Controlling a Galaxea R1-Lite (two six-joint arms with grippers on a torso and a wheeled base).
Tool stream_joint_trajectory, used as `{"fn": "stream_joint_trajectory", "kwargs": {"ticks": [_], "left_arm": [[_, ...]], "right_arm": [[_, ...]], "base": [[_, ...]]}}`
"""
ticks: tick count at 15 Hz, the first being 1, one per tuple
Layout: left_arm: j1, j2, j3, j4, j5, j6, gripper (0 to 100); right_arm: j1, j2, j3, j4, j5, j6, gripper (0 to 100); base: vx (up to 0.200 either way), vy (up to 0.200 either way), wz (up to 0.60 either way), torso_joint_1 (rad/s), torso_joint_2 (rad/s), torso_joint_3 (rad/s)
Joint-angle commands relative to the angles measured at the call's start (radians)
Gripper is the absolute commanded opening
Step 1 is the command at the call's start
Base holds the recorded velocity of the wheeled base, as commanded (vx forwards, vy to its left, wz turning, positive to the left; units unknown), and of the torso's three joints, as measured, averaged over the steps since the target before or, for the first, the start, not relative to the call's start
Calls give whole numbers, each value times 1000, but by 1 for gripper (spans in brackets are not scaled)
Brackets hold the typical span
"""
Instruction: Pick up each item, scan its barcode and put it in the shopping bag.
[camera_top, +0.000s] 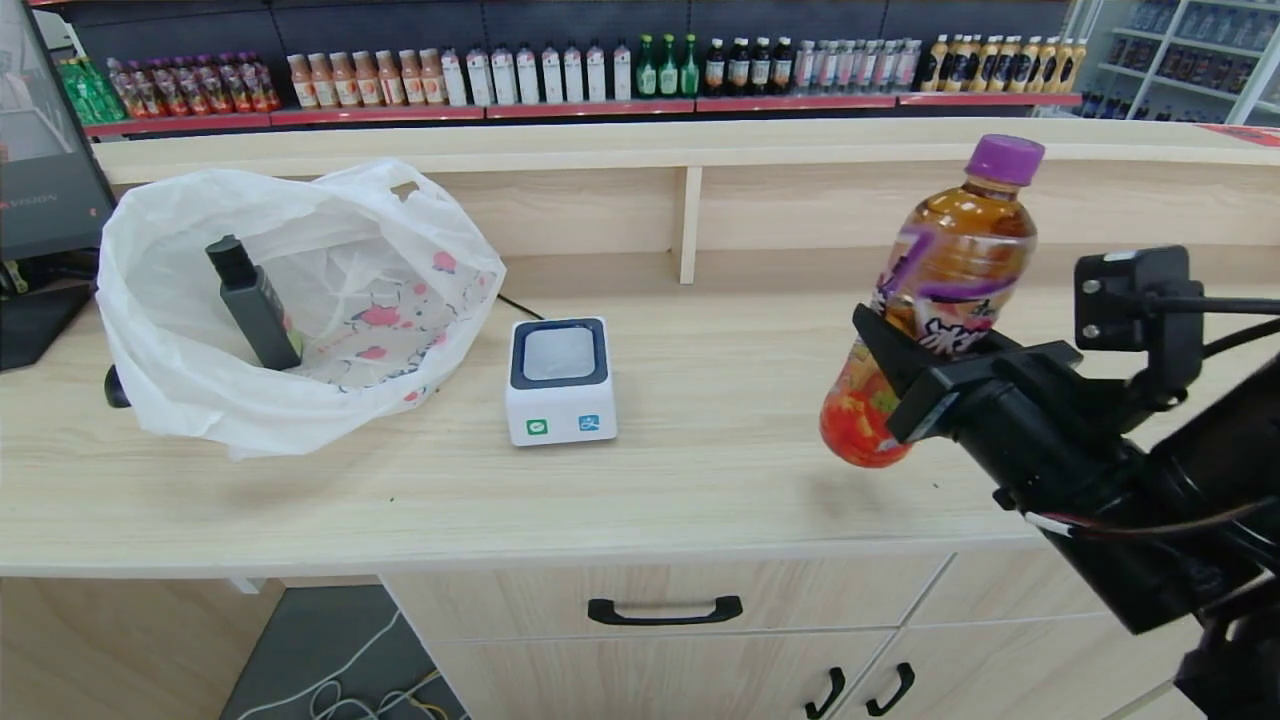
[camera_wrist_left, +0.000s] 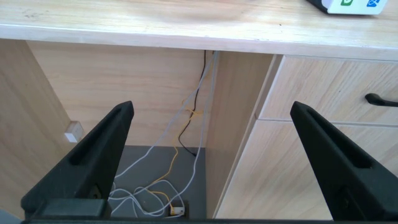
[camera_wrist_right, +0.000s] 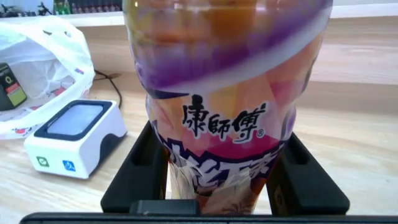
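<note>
Clasping bottle (camera_top: 960, 240), right pincer (camera_top: 903, 372), above counter (camera_top: 700, 480)

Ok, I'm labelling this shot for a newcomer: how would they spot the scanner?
Start at the long wooden counter. Just right of the white shopping bag sits the scanner. It alone is a small white box, with a dark-rimmed window on top.

A: How is the right hand (camera_top: 905, 365) held?
B: It is carried on its arm (camera_top: 1080, 470) at the robot's right, above the surface (camera_top: 700, 480), with its fingers (camera_wrist_right: 140, 165) clamped on the lower half of a tilted bottle (camera_top: 960, 250).
A: And the left hand (camera_wrist_left: 211, 112)?
B: It is held low, beneath the surface edge, with its fingers (camera_wrist_left: 93, 155) spread wide apart.
</note>
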Motion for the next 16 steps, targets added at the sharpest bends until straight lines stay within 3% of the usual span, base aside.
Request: {"fn": "stream_joint_trajectory", "kwargs": {"ticks": [1, 5, 11, 16], "left_arm": [[-2, 0, 0, 0, 0, -1, 100], [0, 0, 0, 0, 0, 1, 100], [0, 0, 0, 0, 0, -1, 100], [0, 0, 0, 0, 0, 1, 100]], "right_arm": [[0, -122, 120, -5, -16, -2, 0], [0, -286, 327, -2, -21, -17, 0], [2, -343, 408, 1, -15, -22, 0], [20, -418, 441, 7, 156, -160, 0]], "base": [[0, 0, 0, 0, 0, 0], [0, 0, 0, 0, 0, 0], [0, 0, 0, 0, 0, 0], [0, 0, 0, 0, 0, 0]]}}
